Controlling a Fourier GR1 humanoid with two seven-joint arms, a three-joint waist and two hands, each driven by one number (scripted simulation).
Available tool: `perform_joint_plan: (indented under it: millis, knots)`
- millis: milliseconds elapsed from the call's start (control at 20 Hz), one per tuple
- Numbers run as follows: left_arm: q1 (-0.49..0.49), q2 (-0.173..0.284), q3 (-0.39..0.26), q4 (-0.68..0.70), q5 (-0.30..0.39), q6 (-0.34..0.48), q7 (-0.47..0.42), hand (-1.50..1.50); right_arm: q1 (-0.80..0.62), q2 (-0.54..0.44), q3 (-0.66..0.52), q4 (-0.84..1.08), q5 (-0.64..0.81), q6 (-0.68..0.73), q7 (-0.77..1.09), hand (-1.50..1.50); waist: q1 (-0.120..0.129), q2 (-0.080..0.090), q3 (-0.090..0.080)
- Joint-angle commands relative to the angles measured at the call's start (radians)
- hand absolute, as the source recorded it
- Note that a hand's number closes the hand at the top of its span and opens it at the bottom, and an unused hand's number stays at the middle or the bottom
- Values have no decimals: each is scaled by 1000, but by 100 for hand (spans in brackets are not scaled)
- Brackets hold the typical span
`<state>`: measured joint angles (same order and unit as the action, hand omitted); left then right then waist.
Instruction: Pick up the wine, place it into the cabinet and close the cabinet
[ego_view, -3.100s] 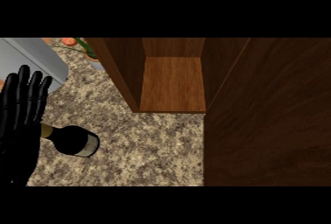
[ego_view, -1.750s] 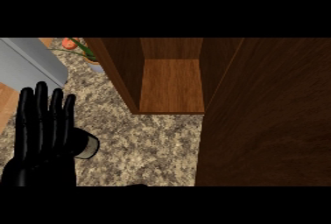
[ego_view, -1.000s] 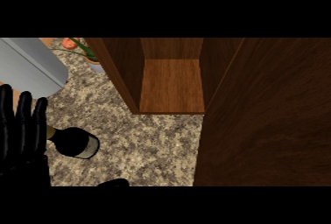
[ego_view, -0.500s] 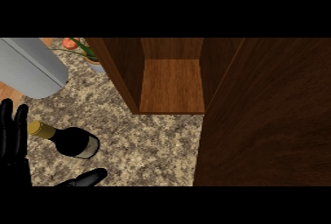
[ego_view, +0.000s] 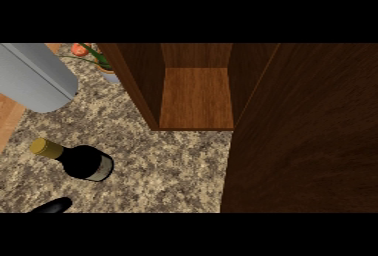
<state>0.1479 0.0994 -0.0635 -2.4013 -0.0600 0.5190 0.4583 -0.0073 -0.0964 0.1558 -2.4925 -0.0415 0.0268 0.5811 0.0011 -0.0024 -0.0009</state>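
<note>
On the speckled granite worktop (ego_view: 170, 165), toward its left edge, a dark glass wine bottle (ego_view: 83, 161) stands free, its gold-capped neck tilting up and left in the steep head view and a pale label band wrapping its rounded body. Nothing touches it. Near the bottom edge, just below the bottle, a glossy black rounded tip of a hand (ego_view: 52, 205) pokes into view; whether its fingers are spread or curled cannot be told. Beyond the bottle, a dark wooden cabinet (ego_view: 196, 97) stands open, its lighter-grained shelf bare, with its broad door (ego_view: 303, 130) swung out along the right side. A smooth grey cylinder (ego_view: 33, 77) crosses the upper left corner beside an orange-flowered potted plant (ego_view: 94, 55).
</note>
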Motion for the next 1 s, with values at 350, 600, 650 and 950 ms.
perform_joint_plan:
  millis: [350, 600, 650, 950]
  knots:
    - [159, -73, 116, 185, 256, -194, -280, -150, 19, 3, 57, -142, -6, -13, 81, -150, -1, -1, 0]
    - [160, -89, 139, 286, 294, -254, -343, -150, -59, -16, -31, -130, -57, -29, 135, -150, 0, 1, 0]
    - [97, -85, 132, 319, 262, -220, -311, -150, -22, -11, 5, -135, -54, -8, 110, -150, -5, 1, 1]
    - [166, -98, 210, 430, 294, -281, -515, -150, 14, 11, 31, -116, -4, -14, 62, -150, -2, 0, 0]
